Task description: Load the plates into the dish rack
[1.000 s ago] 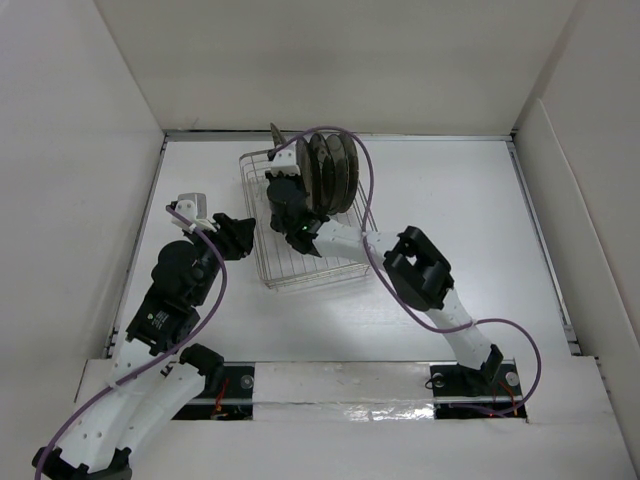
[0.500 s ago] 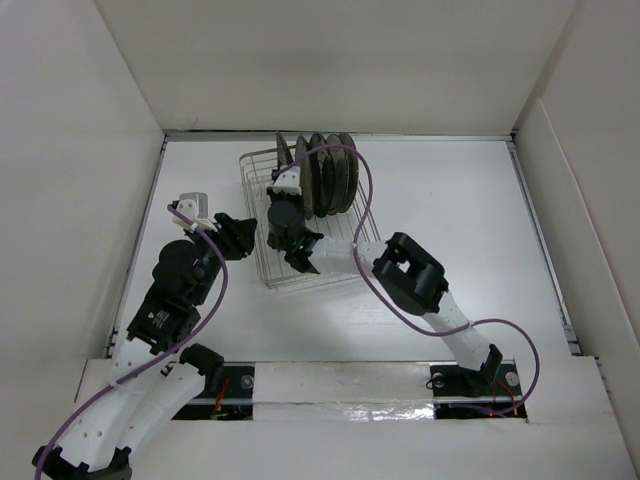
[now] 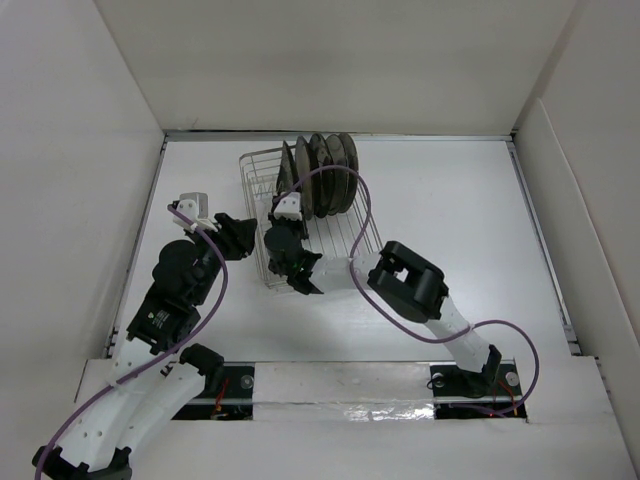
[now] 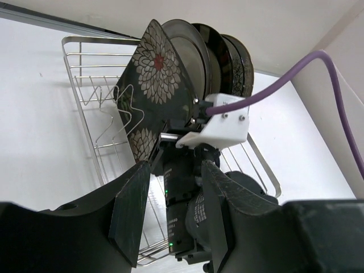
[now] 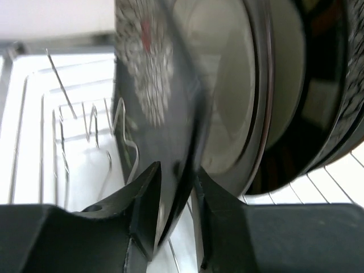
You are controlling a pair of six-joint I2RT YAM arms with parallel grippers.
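The silver wire dish rack (image 3: 256, 176) stands at the back of the table. Several round plates (image 3: 330, 170) stand upright in its right part, a shiny steel one (image 4: 183, 46) nearest the left wrist camera. The square black floral plate (image 3: 288, 166) stands on edge, leaning against them; it also shows in the left wrist view (image 4: 149, 74) and the right wrist view (image 5: 145, 68). My right gripper (image 3: 288, 196) reaches over the rack's near end and is opening around this plate's lower edge (image 5: 175, 176). My left gripper (image 3: 238, 236) is open and empty, left of the rack (image 4: 173, 190).
The rack's left part (image 4: 94, 96) holds only bare upright prongs (image 5: 62, 131). White walls close in the table at the back and both sides. The right arm's elbow (image 3: 405, 280) and purple cable (image 3: 365, 200) lie over the rack's right side.
The floral plate has gone from held apart at the rack's left end to leaning against the stacked plates. The right wrist has drawn toward the near edge. The left arm is still.
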